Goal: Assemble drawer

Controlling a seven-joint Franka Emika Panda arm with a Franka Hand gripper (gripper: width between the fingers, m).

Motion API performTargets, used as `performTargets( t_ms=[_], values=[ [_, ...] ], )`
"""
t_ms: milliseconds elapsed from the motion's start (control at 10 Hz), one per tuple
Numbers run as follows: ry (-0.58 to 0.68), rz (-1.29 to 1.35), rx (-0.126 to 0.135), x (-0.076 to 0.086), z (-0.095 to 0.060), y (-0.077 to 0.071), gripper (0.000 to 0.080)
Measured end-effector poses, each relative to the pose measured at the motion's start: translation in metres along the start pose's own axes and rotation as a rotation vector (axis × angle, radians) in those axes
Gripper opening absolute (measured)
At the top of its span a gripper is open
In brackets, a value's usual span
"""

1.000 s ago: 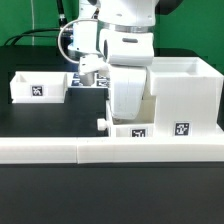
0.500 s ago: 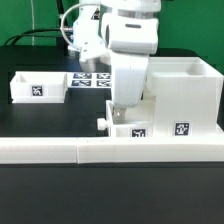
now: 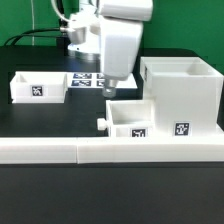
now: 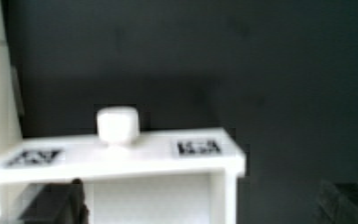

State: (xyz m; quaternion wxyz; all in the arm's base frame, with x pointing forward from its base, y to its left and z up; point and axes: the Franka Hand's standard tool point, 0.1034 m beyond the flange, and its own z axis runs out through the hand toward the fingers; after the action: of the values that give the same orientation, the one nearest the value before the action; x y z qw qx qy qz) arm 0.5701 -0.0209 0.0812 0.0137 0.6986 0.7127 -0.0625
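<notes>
While it hangs above the knobbed tray (image 3: 121, 127), the claw (image 4: 202, 200) seems wide open, empty.

Light: bright and even, washing out the white casing (image 3: 180, 95) at its top edges against the black table (image 3: 60, 120). Shadows are lying soft and faint. Wrist view is blurring throughout, the tray (image 4: 131, 166) smearing, corners darkening.
</notes>
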Motion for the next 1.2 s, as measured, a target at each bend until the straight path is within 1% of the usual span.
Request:
performTargets(
  t_ms=[100, 200, 400, 600, 800, 1000, 1100, 1200],
  values=[
    [0.0, -0.001, 0.004, -0.007, 0.001, -0.001, 0.0648],
    [0.002, 0.0, 0.004, -0.007, 0.002, -0.001, 0.0648],
    [0.004, -0.005, 0.005, -0.012, 0.003, -0.001, 0.0648],
    [0.039, -0.013, 0.01, -0.025, 0.006, -0.003, 0.0648],
    [0.12, -0.027, 0.024, -0.035, 0.021, -0.007, 0.0648],
    [0.191, -0.042, 0.029, -0.038, 0.031, -0.011, 0.0648],
    [0.237, -0.042, 0.039, -0.042, 0.04, -0.013, 0.0648],
    [0.277, -0.031, 0.055, -0.046, 0.046, -0.014, 0.0648]
  ],
)
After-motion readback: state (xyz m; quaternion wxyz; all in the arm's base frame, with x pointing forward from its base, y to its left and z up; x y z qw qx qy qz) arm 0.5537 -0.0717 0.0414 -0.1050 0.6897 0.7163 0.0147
